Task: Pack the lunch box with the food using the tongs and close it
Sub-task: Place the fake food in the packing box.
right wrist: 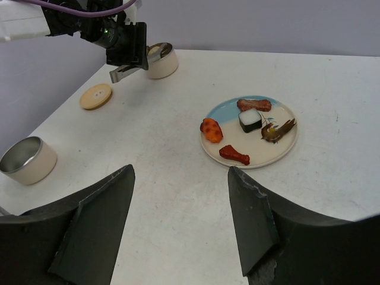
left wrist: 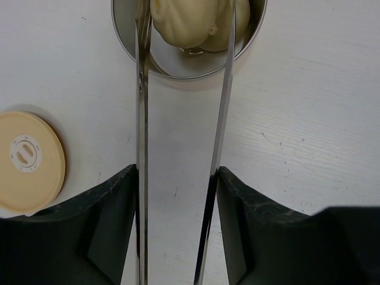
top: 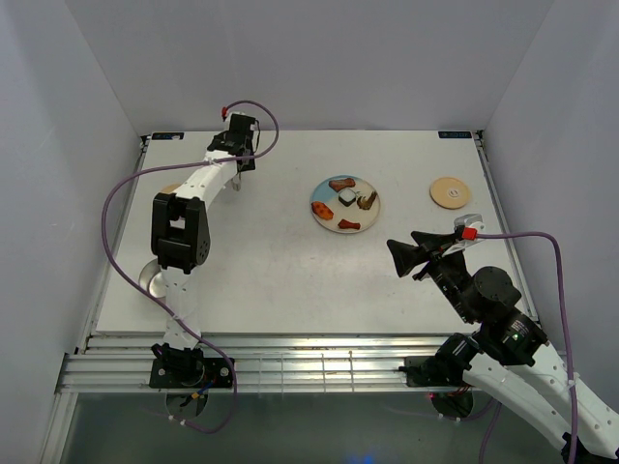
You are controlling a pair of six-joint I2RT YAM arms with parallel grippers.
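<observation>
Left gripper (left wrist: 178,178) clamps the tongs (left wrist: 141,119), both arms against its fingers (left wrist: 113,202), reaching into a steel tin (left wrist: 178,66) either side of a pale bun (left wrist: 190,24); wooden lid (left wrist: 29,160) lies beside on the table (left wrist: 297,119). Right gripper (right wrist: 181,172) gapes wide, empty, hovering near the plate (right wrist: 270,153) holding five food pieces (right wrist: 234,154).

Purple-cabled white arms (top: 198,179), perhaps red plugs (top: 469,232)

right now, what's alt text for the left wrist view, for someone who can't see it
Metal tongs, gripped between two black fingers at the bottom, reach up into a shiny steel tin holding a pale rounded piece of food. A round wooden lid lies flat on the white table to the left.
</observation>
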